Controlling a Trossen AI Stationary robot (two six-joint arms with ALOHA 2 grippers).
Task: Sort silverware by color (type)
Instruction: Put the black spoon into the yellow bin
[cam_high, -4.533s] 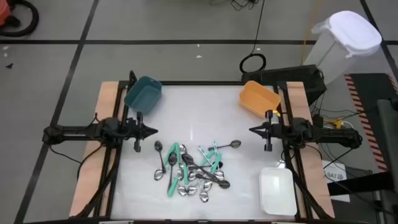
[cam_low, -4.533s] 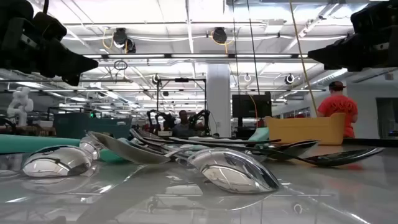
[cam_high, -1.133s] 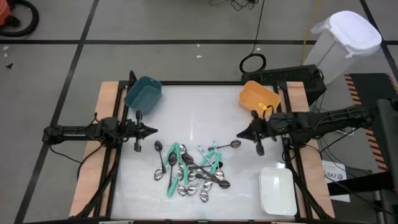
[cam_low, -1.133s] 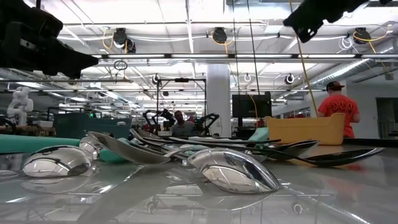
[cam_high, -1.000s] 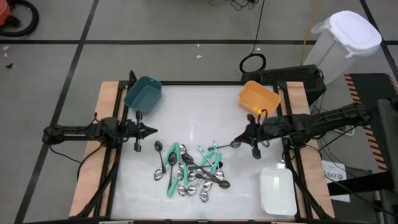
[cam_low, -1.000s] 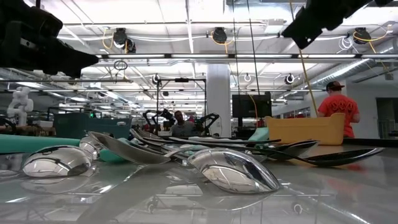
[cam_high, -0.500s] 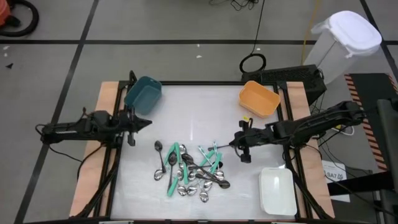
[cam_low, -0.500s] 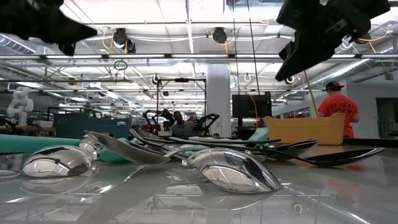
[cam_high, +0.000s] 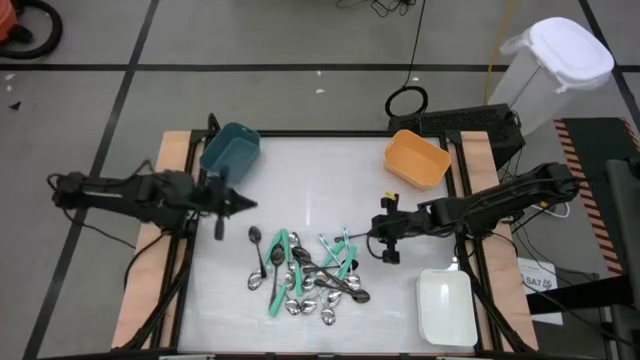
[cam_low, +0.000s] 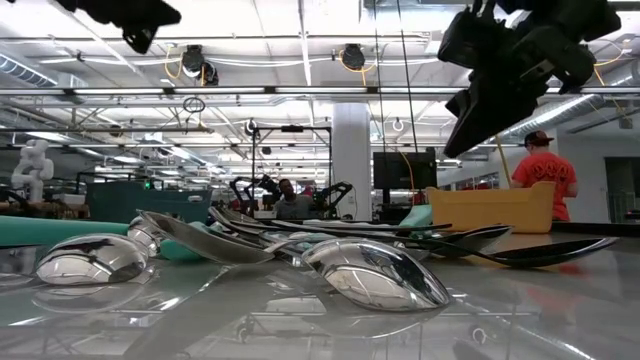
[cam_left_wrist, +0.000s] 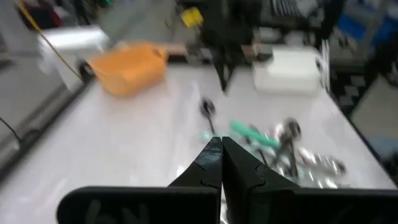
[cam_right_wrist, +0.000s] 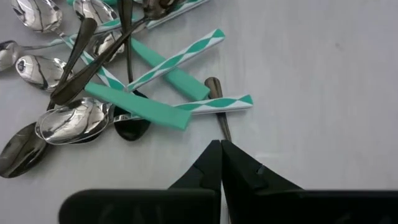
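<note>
Since half a second earlier, I saw the right gripper (cam_high: 372, 235) reach the pile's right edge, fingers pressed together and empty (likewise the left gripper (cam_high: 250, 205), above the table's left). Silverware (cam_high: 305, 270) lay heaped on the table (cam_high: 320, 170), centre-front.

Heap of silverware (cam_low: 300, 255) on glossy table (cam_low: 520, 310), orange bin (cam_low: 490, 208) behind, right hand (cam_low: 478, 112) overhead

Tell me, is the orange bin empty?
Empty. The high view shows only bare orange floor inside the orange bin; all silverware lies on the table.
</note>
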